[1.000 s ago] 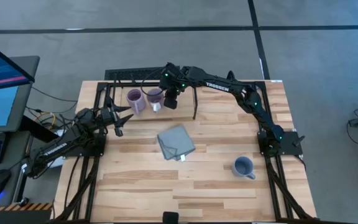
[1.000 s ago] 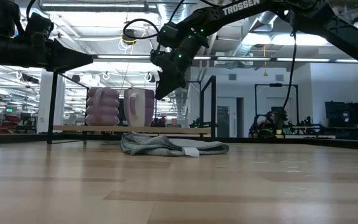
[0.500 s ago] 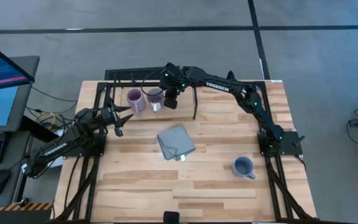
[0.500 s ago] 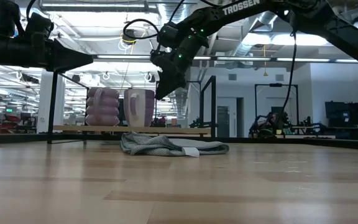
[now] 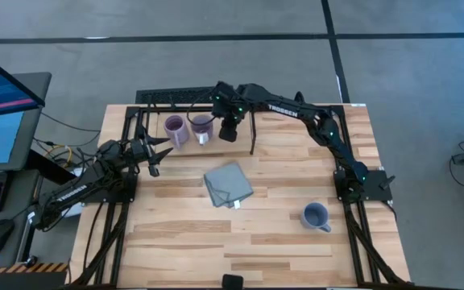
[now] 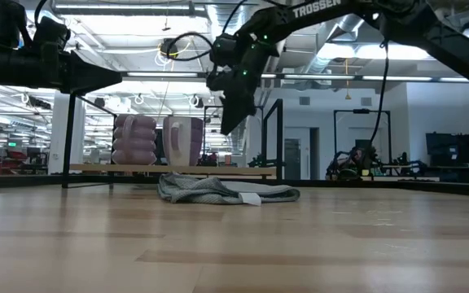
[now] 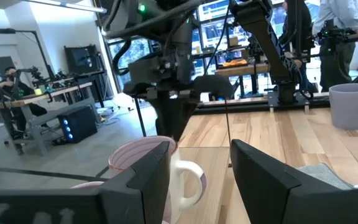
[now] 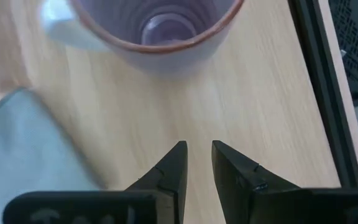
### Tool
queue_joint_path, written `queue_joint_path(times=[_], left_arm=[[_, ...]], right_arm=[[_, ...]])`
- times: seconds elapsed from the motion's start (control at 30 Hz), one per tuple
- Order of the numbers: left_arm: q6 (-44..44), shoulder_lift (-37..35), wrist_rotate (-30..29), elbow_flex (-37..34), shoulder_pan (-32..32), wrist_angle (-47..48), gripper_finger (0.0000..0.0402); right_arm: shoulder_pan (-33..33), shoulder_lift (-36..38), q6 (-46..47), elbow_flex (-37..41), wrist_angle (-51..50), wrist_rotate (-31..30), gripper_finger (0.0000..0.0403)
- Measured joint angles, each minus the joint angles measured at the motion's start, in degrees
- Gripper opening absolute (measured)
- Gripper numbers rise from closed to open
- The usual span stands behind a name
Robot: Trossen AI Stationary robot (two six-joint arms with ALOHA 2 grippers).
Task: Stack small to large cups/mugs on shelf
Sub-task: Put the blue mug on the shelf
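Two mugs stand upright on the shelf [image 5: 153, 118] at the table's far left: the light purple mug [image 5: 174, 130] and, to its right, the darker purple mug [image 5: 201, 124] with its white handle [image 5: 204, 138]. They also show in the low view, light purple [image 6: 134, 140] and darker purple [image 6: 184, 140]. The blue-grey mug [image 5: 316, 216] stands on the tabletop at the near right. My right gripper [image 5: 230, 130] hovers above the shelf board just right of the darker purple mug [image 8: 157, 25], its fingers slightly apart [image 8: 196, 155], empty. My left gripper [image 5: 156, 158] waits open near the shelf's left end.
A folded grey-blue cloth [image 5: 228, 184] lies on the tabletop in front of the shelf. The shelf's black rods [image 8: 319, 81] and an upright divider [image 5: 252, 133] stand close to my right gripper. The bare tabletop [image 5: 184, 234] stretches along the near side.
My right gripper has moved a little toward the table's right edge, away from the darker purple mug, which stays standing on the shelf.
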State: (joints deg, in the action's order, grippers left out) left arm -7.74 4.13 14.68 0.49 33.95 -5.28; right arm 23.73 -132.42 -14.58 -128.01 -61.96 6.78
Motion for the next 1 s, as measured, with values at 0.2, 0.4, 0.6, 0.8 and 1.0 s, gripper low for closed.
queue_joint_path(times=[0.2,0.4,0.6,0.8,1.0], left_arm=[[0.01,0.01,0.00,0.00,0.00,-0.02,0.0162],[0.17,0.01,0.01,0.00,0.00,-0.04,0.0162],[1.02,0.01,0.02,0.00,0.00,-0.25,0.0162],[2.05,-0.01,0.15,0.04,0.02,-0.46,0.0162],[3.06,0.00,1.11,0.04,0.02,-0.70,0.0162]], right_arm=[[-0.40,0.00,-0.42,-6.58,-7.09,-0.09,0.0095],[-1.70,5.54,-0.42,-5.97,-7.01,-0.24,0.0095],[-3.26,14.73,1.22,-5.91,-10.59,-0.87,0.0095],[-5.95,25.28,2.56,-5.94,-16.14,-0.87,0.0095],[-9.49,34.85,6.61,-5.61,-21.13,-5.15,0.0095]])
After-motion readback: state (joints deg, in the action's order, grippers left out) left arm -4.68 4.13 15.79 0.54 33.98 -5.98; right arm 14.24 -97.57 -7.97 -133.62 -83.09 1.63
